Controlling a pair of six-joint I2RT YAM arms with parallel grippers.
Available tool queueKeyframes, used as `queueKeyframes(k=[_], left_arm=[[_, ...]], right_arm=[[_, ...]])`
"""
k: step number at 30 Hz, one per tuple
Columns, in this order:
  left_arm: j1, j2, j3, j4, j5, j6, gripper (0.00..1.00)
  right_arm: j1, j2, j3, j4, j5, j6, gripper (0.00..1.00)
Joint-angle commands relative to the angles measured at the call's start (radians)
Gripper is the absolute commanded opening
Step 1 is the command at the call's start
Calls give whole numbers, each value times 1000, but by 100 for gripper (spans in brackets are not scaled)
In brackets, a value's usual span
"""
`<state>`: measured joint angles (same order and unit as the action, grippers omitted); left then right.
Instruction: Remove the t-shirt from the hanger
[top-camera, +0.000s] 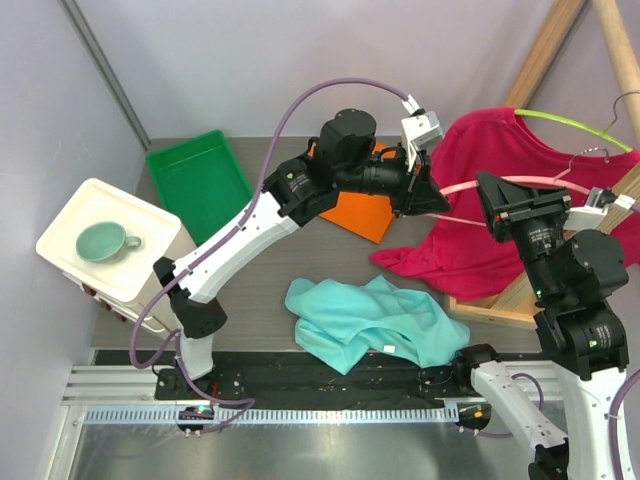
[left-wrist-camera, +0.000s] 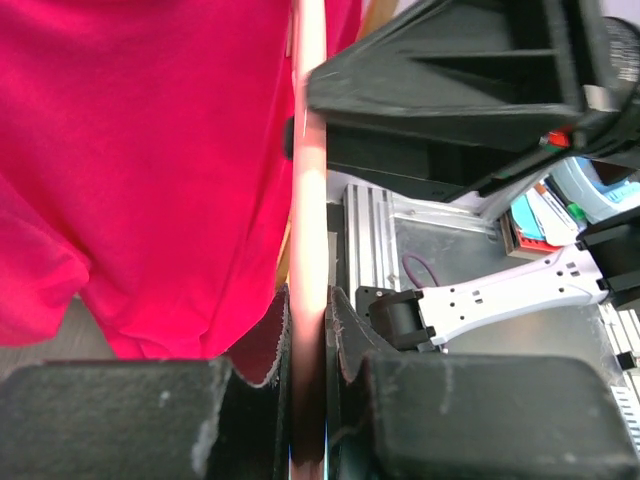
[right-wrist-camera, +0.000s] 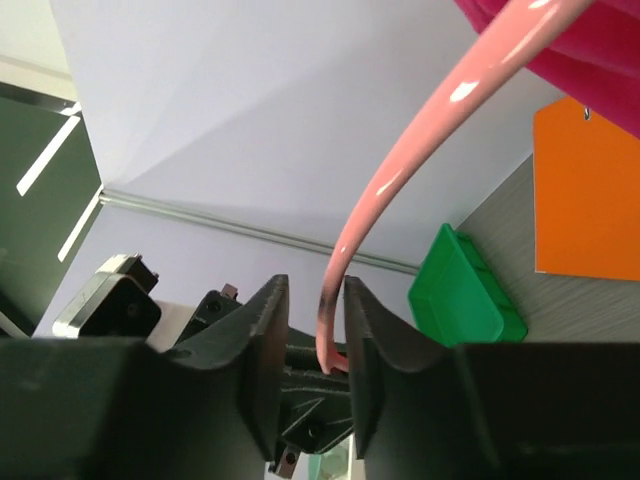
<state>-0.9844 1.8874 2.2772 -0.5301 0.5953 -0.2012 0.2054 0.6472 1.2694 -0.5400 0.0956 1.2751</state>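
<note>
A red t-shirt hangs on a green hanger at the wooden rack on the right. My left gripper is shut on a pink hanger's left arm; the left wrist view shows the pink rod pinched between the pads, with the shirt beside it. My right gripper faces it from the right. In the right wrist view its jaws stand narrowly apart around the hanger's rod. The rod rests against one finger, with a gap to the other. The shirt shows at the top right.
A teal garment lies crumpled at the front centre. An orange sheet lies under my left arm. A green tray sits at the back left, beside a white box with a teal cup. A green hanger hangs on the wooden rack.
</note>
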Motion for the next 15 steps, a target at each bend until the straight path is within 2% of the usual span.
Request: queueKeyframes(k=[1, 2, 9, 12, 15], left_arm=[[7, -42, 39, 38, -63, -15, 0], [9, -45, 44, 35, -65, -12, 0], [13, -62, 62, 36, -40, -10, 0], [13, -65, 70, 56, -35, -30, 0], [12, -65, 88, 78, -3, -56, 0]], right_arm=[[-1, -47, 47, 48, 15, -68, 44], [-3, -55, 54, 32, 22, -77, 55], [-3, -187, 114, -127, 87, -244, 86], [-3, -250, 172, -207, 143, -325, 87], [-1, -326, 211, -271, 191, -399, 79]])
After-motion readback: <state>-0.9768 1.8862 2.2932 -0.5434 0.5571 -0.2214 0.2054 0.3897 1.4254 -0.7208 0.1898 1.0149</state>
